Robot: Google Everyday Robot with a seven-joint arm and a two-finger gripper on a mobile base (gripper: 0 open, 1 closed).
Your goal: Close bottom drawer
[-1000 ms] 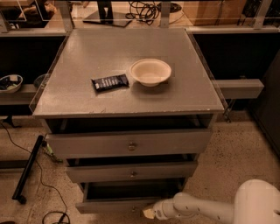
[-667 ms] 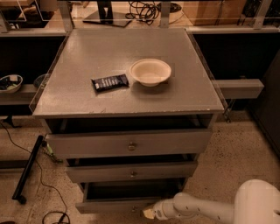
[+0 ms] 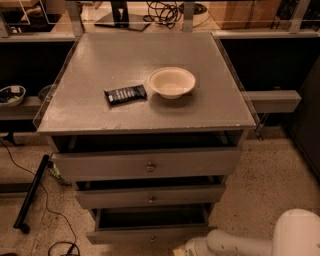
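The gripper (image 3: 181, 250) is seen at the bottom edge, at the end of a white arm (image 3: 235, 244) that enters from the lower right corner. It is held low over the speckled floor (image 3: 265, 175). Whether it is wide or narrow cannot be told.

Just to the left of the gripper, the bottom drawer (image 3: 145, 233) is found at the foot of the cabinet. It is pulled out, so that its dark interior is exposed behind the slim front panel. The gripper is placed just beside the right end of that panel; whether contact is made cannot be told.

Above it, the middle drawer (image 3: 150, 196) is also drawn out a little, and a small knob is seen at its centre. The top drawer (image 3: 147, 163), the widest, is likewise left ajar, with a dark gap shown above its front and a brass-coloured knob (image 3: 150, 166) at the middle.

On the floor to the left, a black rod (image 3: 32, 192) and a thin cable (image 3: 50, 220) are laid.

On the grey cabinet top (image 3: 115, 60), a dark wrapped bar (image 3: 125, 94) is laid just left of a pale bowl (image 3: 171, 81); the two are set close but apart.

Farther back, coiled cables (image 3: 165, 10) are seen on a wooden surface, and a dish (image 3: 11, 95) is kept on a low shelf at the far left.
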